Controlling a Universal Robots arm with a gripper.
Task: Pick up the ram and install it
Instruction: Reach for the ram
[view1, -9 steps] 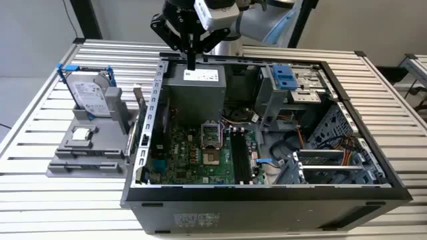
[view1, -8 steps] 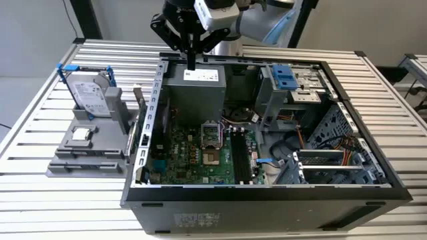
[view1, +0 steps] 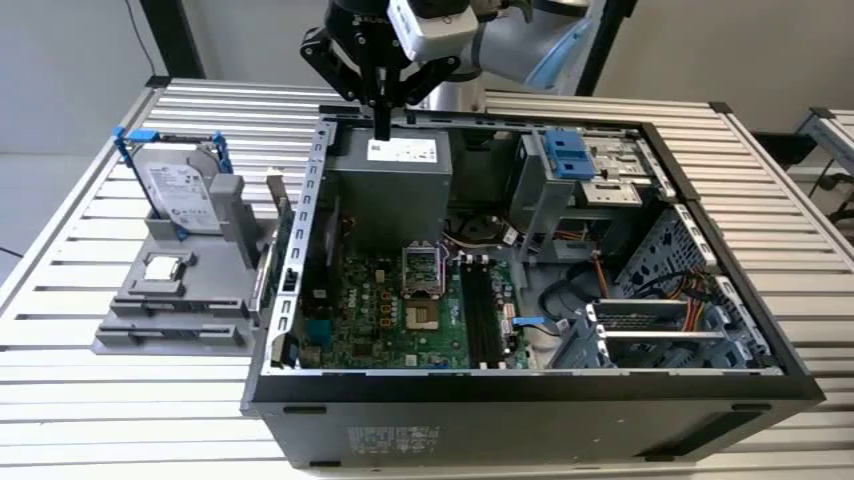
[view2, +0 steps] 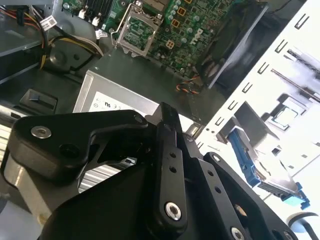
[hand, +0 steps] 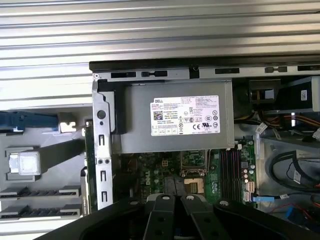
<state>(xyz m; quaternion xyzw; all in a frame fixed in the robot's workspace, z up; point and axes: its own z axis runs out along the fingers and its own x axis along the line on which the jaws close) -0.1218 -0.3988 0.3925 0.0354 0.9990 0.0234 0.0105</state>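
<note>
You are at the start of the pick-up: your claw (view1: 382, 130) hangs over the power supply (view1: 387, 185) at the back of the open computer case (view1: 534, 390), its fingers drawn together and nothing between them. The ram (view1: 275, 198), as far as I can judge, is the pair of long dark sticks in the low holders at the front of the grey fixture (view1: 174, 320), on the exterior view's left; in the first wrist view it reads as dark notched strips at the lower left. It is well apart from the claw and not yet touched. To my eye, taking it calls for the fingers to part, the claw to cross over the case wall, and the fingers to line up with a stick's thin faces. Counting: one claw, two ram sticks, one hard drive (view1: 180, 195) in its blue frame, one processor chip (view1: 163, 267) on the fixture, one power supply and one motherboard (view1: 374, 310), all on the slatted worktop (view1: 134, 410).
</note>
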